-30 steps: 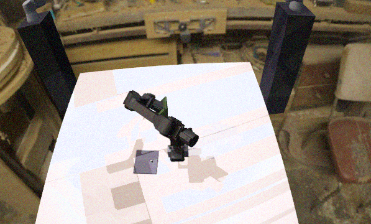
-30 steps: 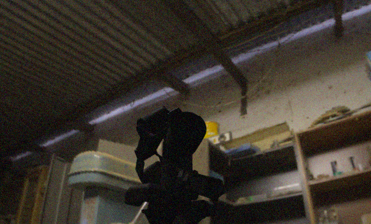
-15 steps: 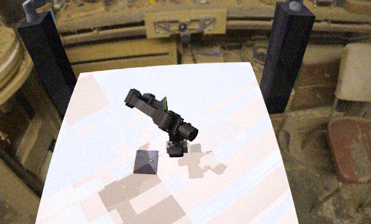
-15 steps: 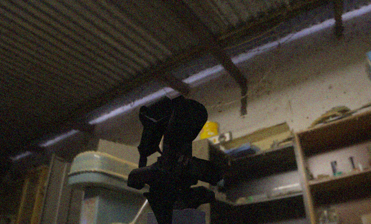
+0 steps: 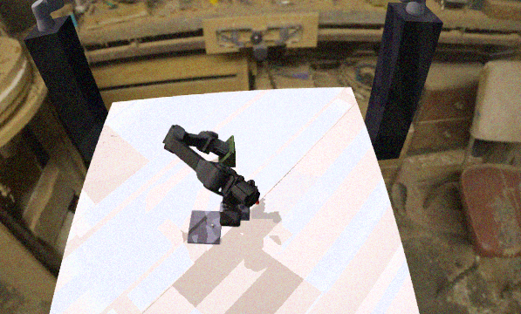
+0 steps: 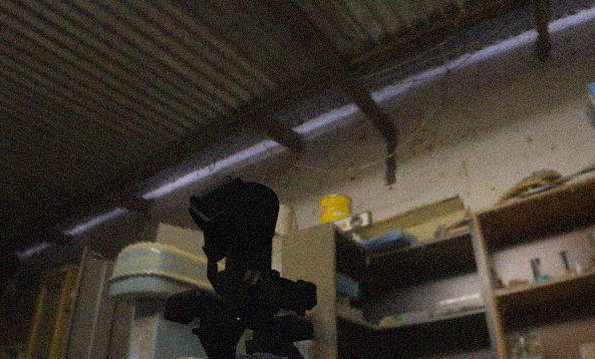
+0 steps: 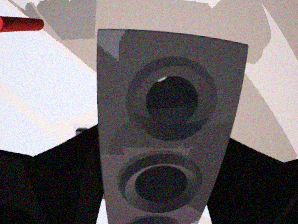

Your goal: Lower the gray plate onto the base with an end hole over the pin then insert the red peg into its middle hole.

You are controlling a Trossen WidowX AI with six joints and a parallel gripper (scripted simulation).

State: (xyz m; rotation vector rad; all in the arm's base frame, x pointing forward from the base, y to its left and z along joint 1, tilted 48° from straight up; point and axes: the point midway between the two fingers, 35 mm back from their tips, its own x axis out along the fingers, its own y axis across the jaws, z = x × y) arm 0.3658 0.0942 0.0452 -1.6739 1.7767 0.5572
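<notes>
My gripper [image 5: 236, 213] [image 7: 153, 128] is shut on the gray plate [image 7: 162, 146], which fills the middle of the wrist view with its round holes facing the camera. One end of the plate sticks out beyond the black fingers. In the top view the plate is mostly hidden by the gripper. The base [image 5: 201, 235], a flat gray square, lies just left of the gripper, and its small pin [image 5: 213, 225] stands right of its middle. The plate is held to the right of the pin, not on it. The red peg [image 5: 257, 201] [image 7: 22, 24] shows beside the wrist, partly hidden.
The arm [image 5: 212, 174] reaches in from its green-edged mount [image 5: 230, 153] behind the base. In the exterior view only the dark arm [image 6: 247, 224] shows, against a wall and shelves. Two dark posts [image 5: 68, 78] [image 5: 401, 83] stand behind the table. A small dark thing [image 7: 81, 131] shows near the left finger.
</notes>
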